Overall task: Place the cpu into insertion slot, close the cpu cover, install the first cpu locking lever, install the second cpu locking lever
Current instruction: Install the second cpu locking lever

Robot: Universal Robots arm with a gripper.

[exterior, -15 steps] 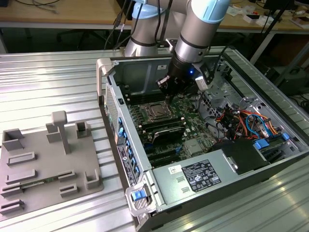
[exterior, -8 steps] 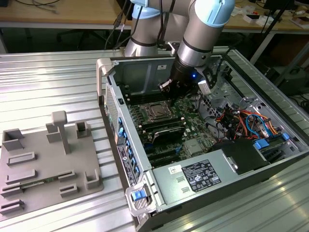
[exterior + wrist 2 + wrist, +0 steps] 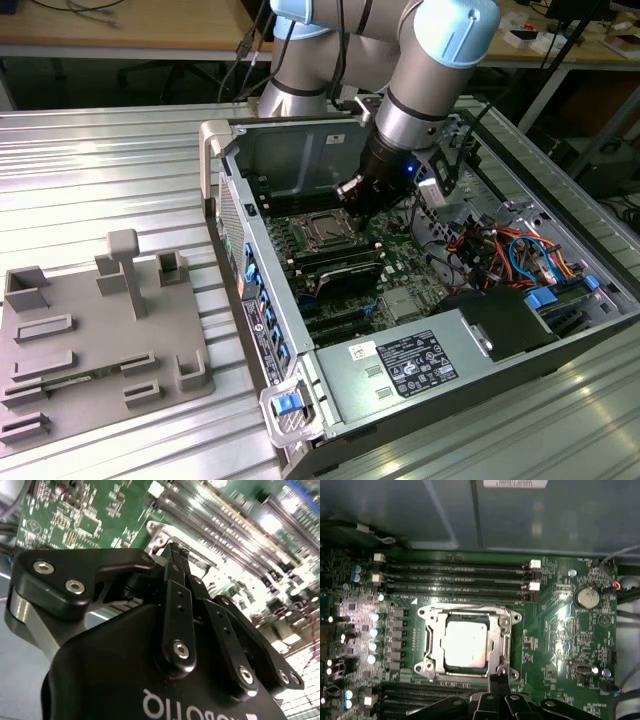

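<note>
Cpu (image 3: pixel 465 642) sits under its cover; closed end effector (image 3: pixel 498 679) touches the frame's edge.

ROBOTIQ partly legible on the gripper, white labels on the case (image 3: pixel 415 362) too blurred

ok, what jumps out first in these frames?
The cpu sits bright and square in the insertion slot with the cpu cover framing it, mid-motherboard in the first wrist view. The pincer is right at the socket's edge. In the exterior view the arm reaches down into the open PC case on the ribbed metal table.
</note>
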